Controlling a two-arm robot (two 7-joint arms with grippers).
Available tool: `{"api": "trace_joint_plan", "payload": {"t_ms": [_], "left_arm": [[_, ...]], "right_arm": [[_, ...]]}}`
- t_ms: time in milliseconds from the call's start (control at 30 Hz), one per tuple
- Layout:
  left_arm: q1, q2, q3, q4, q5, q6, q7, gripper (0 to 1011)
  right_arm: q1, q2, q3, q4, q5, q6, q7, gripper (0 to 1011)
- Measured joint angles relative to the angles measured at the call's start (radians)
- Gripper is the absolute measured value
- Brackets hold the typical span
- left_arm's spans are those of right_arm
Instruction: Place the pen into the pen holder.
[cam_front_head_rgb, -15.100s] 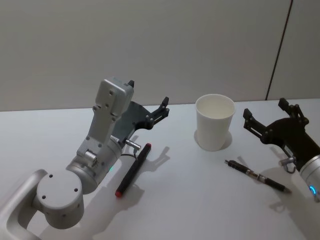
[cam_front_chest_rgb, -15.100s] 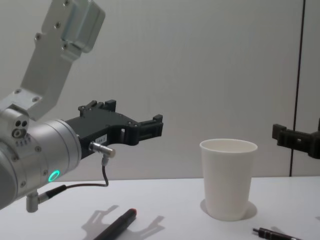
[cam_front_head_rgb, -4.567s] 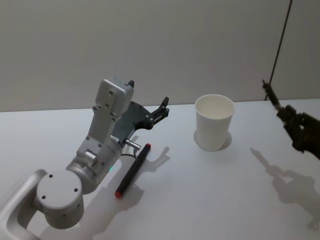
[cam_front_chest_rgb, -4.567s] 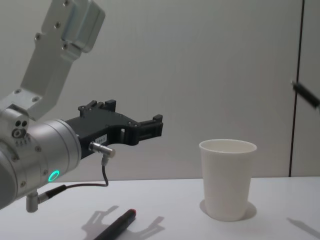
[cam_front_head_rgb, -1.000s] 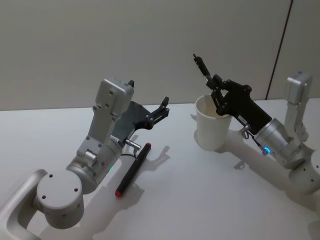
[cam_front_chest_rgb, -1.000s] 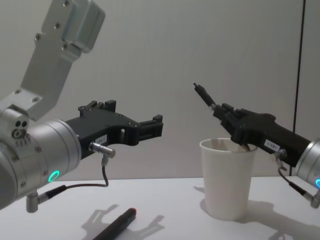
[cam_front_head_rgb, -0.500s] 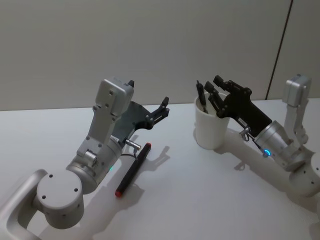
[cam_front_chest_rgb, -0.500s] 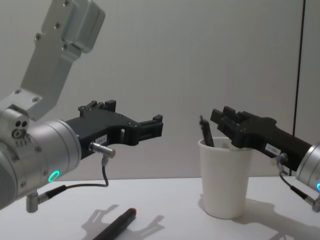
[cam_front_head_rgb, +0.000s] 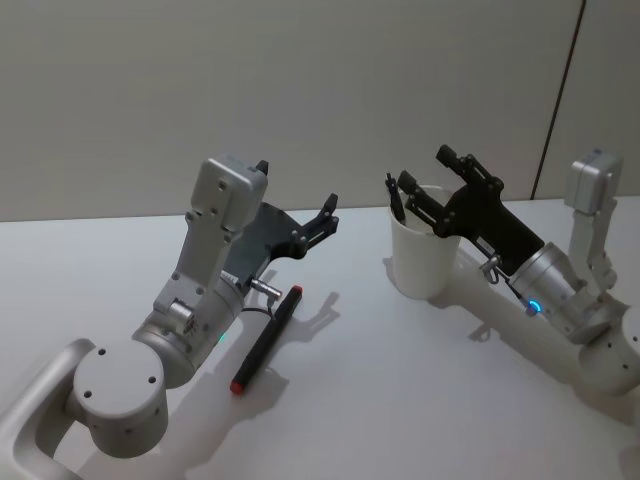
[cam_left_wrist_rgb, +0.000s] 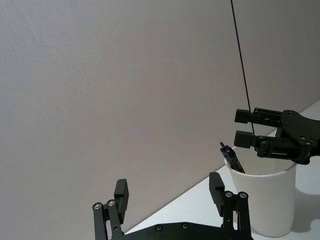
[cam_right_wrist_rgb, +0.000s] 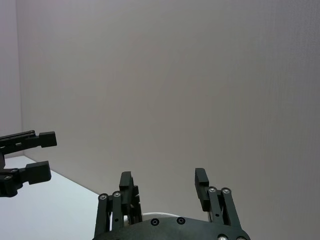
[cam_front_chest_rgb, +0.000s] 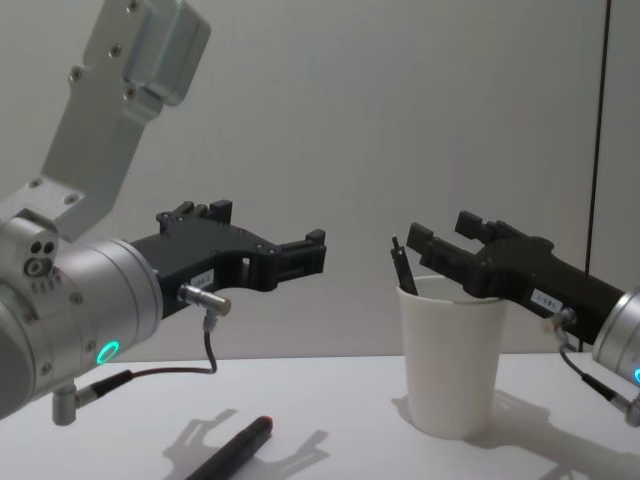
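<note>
Nearest the robot, on its left side, a black pen with a red end (cam_front_head_rgb: 265, 342) lies flat on the white table (cam_front_head_rgb: 400, 400), pointing away from the robot, its red end closest. Nothing touches it. Above its far end hangs the left gripper (cam_front_head_rgb: 296, 186), raised clear of the table with its fingers spread wide apart and nothing between them; the left wrist view shows the same wide gap (cam_left_wrist_rgb: 168, 184), and from the chest it reaches level toward the middle of the table (cam_front_chest_rgb: 270, 235). Farther back and to the right stands the pen holder (cam_front_head_rgb: 418, 262), a white paper cup, upright on the table. A slim black pen (cam_front_head_rgb: 394, 197) stands inside it, leaning against the rim on the robot's left, with its top poking out above the edge (cam_front_chest_rgb: 402, 266). The right gripper (cam_front_head_rgb: 424, 167) comes in from the right and sits over the mouth of the pen holder, fingers parted and gripping nothing; its lower finger is just beside the pen's top but apart from it, as the left wrist view shows (cam_left_wrist_rgb: 234, 160). Behind everything runs a plain pale wall (cam_front_head_rgb: 300, 80).
</note>
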Motion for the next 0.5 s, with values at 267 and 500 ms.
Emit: {"api": "trace_joint_plan", "payload": {"t_ms": [267, 500], "left_arm": [[0.000, 0.000, 0.000, 0.000, 0.000, 0.000, 0.000, 1001], [0.000, 0.000, 0.000, 0.000, 0.000, 0.000, 0.000, 1001]], "right_arm": [[-0.004, 0.002, 0.002, -0.008, 0.001, 0.004, -0.001, 973], [-0.039, 0.024, 0.015, -0.075, 0.018, 0.035, -0.014, 1001]]}}
